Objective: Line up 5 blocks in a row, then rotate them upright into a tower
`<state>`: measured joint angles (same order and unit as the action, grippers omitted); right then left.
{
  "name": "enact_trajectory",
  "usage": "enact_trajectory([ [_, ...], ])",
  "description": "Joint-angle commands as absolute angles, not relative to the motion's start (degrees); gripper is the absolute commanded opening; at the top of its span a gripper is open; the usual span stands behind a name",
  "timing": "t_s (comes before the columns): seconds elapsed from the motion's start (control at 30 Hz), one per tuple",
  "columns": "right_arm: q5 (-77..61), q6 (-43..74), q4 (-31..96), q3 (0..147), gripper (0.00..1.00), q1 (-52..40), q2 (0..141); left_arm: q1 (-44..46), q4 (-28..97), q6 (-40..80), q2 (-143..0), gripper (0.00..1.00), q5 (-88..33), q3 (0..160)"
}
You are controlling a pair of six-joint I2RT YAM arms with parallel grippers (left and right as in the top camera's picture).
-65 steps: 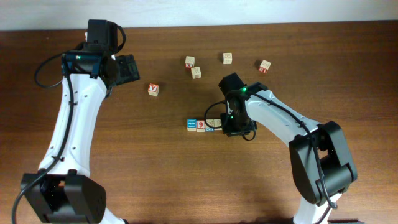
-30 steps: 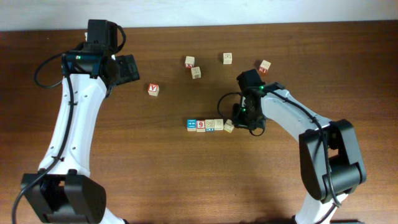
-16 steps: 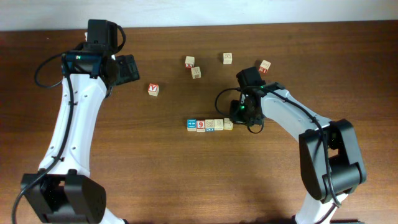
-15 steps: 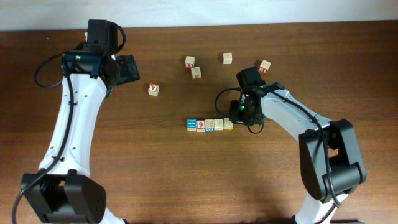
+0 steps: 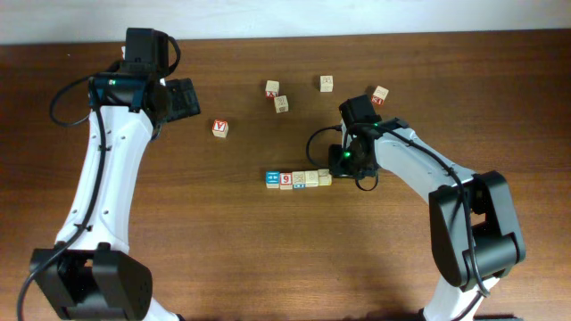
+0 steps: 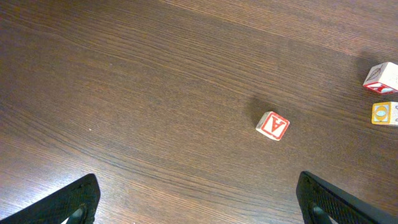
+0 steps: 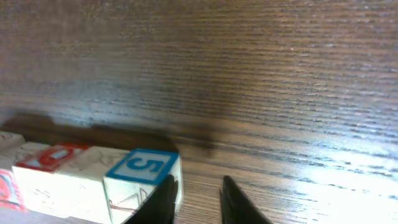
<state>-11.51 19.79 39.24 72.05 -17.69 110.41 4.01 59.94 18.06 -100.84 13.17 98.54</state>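
Note:
Five small wooden blocks lie in a tight row: a blue-faced one (image 5: 272,179), a red "9" (image 5: 285,179), a blue-marked one (image 5: 300,180) and two pale ones (image 5: 312,178) (image 5: 325,177). My right gripper (image 5: 336,171) is low at the row's right end. In the right wrist view the nearest block (image 7: 142,168) shows a blue "5" on top. The gripper (image 7: 196,202) stands slightly open, bare table in the gap, its left finger (image 7: 165,198) against that block's side. My left gripper (image 5: 189,98) (image 6: 202,208) hangs wide open and empty, far to the left.
A red-lettered cube (image 5: 219,128) (image 6: 273,126) lies alone left of centre. More loose cubes sit toward the back (image 5: 272,88) (image 5: 281,103) (image 5: 326,83) (image 5: 381,94). The left wrist view catches two cubes at its right edge (image 6: 382,76) (image 6: 385,113).
The right gripper has slid left and pushed the tilted end block square into the row, nudging the row slightly left. Its jaws have parted a little. The left arm is unmoved.

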Motion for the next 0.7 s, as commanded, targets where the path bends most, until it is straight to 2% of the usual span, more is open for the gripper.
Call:
enact_trajectory([
  [0.0,-10.9,17.8,39.7,74.6,0.28,-17.0,110.0,4.1,59.9,18.9,-101.3,0.99,14.0,99.6],
  [0.3,-9.4,17.8,32.5,75.1,0.3,-17.3,110.0,4.1,59.9,18.9,-101.3,0.99,14.0,99.6],
  [0.33,-9.4,17.8,31.6,75.1,0.27,-17.7,110.1,4.1,59.9,18.9,-101.3,0.99,14.0,99.6],
  [0.4,-9.1,19.1,31.0,75.1,0.14,-18.9,110.8,4.1,59.9,18.9,-101.3,0.99,14.0,99.6],
  [0.67,-8.3,21.9,32.5,75.1,0.09,-21.5,113.3,4.1,59.9,18.9,-101.3,0.99,14.0,99.6],
])
